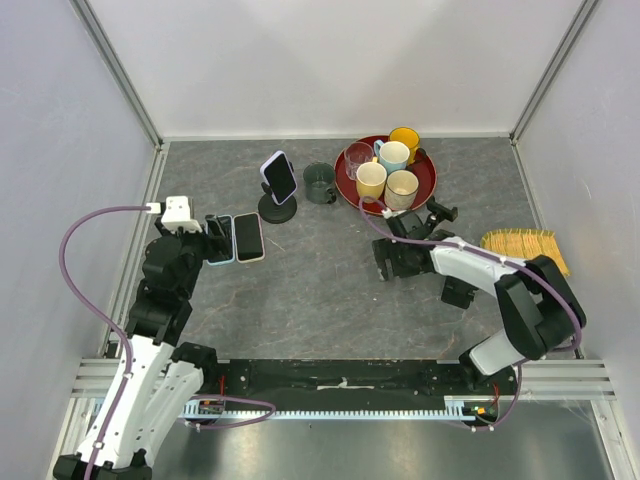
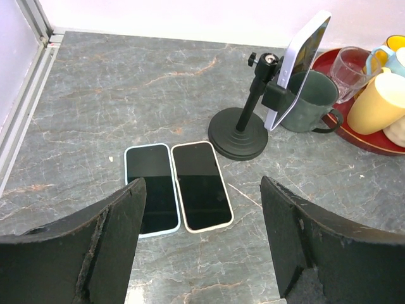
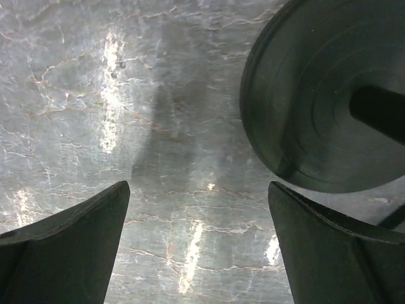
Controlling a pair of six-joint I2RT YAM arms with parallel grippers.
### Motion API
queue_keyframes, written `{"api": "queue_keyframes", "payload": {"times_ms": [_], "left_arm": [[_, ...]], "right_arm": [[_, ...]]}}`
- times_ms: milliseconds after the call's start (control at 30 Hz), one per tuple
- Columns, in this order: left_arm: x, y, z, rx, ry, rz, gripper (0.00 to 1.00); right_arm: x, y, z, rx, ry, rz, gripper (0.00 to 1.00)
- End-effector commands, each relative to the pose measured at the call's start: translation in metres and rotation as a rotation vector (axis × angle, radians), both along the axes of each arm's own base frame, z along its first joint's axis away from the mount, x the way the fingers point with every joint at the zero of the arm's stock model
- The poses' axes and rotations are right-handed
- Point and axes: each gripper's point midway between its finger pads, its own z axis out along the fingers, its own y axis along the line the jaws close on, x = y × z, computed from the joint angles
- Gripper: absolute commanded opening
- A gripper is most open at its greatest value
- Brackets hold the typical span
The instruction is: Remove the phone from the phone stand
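The phone [image 1: 279,176] sits tilted in the stand [image 1: 277,210], at the back of the table [image 1: 320,290]. Two flat phones [image 1: 248,237] lie beside the stand. The left gripper [image 2: 202,190] is spread near them and holds nothing. The right gripper [image 3: 197,190] is spread wide and is also empty.

Soft even light, glare streaks on tabletop [image 3: 111,88]
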Motion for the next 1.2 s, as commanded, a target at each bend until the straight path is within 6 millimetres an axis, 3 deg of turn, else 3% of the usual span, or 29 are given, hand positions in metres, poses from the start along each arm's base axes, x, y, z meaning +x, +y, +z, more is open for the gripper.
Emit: {"api": "queue_keyframes", "payload": {"times_ms": [0,233,433,567,600,667,700,733,800,833,900,933,1100,1133,1167], "left_arm": [[0.005,-0.008,0.002,0.023,-0.007,-0.047,0.79],[0.010,-0.032,-0.007,0.016,0.031,-0.173,0.79],[0.022,-0.063,-0.012,-0.032,0.099,-0.317,0.79],[0.041,-0.079,0.000,-0.054,0.147,-0.372,0.78],[0.050,-0.083,-0.010,-0.058,0.190,-0.382,0.78],[0.060,-0.090,0.002,-0.065,0.182,-0.407,0.78],[0.071,-0.092,-0.010,-0.060,0.224,-0.410,0.78],[0.080,-0.093,0.000,-0.042,0.201,-0.412,0.78],[0.098,-0.095,-0.016,-0.010,0.258,-0.414,0.78],[0.107,-0.097,-0.007,0.000,0.251,-0.420,0.78],[0.123,-0.099,-0.019,0.019,0.294,-0.420,0.77],[0.132,-0.100,-0.008,0.023,0.272,-0.415,0.77],[0.163,-0.100,-0.010,0.070,0.265,-0.400,0.72],[0.168,-0.102,-0.002,0.072,0.252,-0.404,0.70],[0.173,-0.104,-0.012,0.076,0.279,-0.408,0.69]], "right_arm": [[0.022,-0.001,0.030,0.078,-0.143,-0.051,0.98],[0.012,0.032,0.058,0.261,-0.196,0.114,0.98],[-0.005,0.068,0.101,0.514,-0.292,0.279,0.98],[-0.013,0.076,0.118,0.594,-0.340,0.326,0.98],[-0.015,0.077,0.118,0.603,-0.341,0.332,0.98],[-0.016,0.079,0.124,0.625,-0.360,0.343,0.98],[-0.016,0.079,0.125,0.629,-0.362,0.344,0.98],[-0.018,0.081,0.126,0.639,-0.358,0.350,0.98],[-0.017,0.083,0.133,0.659,-0.386,0.363,0.98],[-0.018,0.085,0.134,0.671,-0.387,0.367,0.98],[-0.020,0.085,0.135,0.680,-0.394,0.375,0.98],[-0.020,0.085,0.136,0.683,-0.396,0.375,0.98],[-0.023,0.086,0.137,0.695,-0.394,0.382,0.98],[-0.023,0.086,0.138,0.696,-0.397,0.383,0.98],[-0.023,0.086,0.138,0.697,-0.398,0.382,0.98]]}}
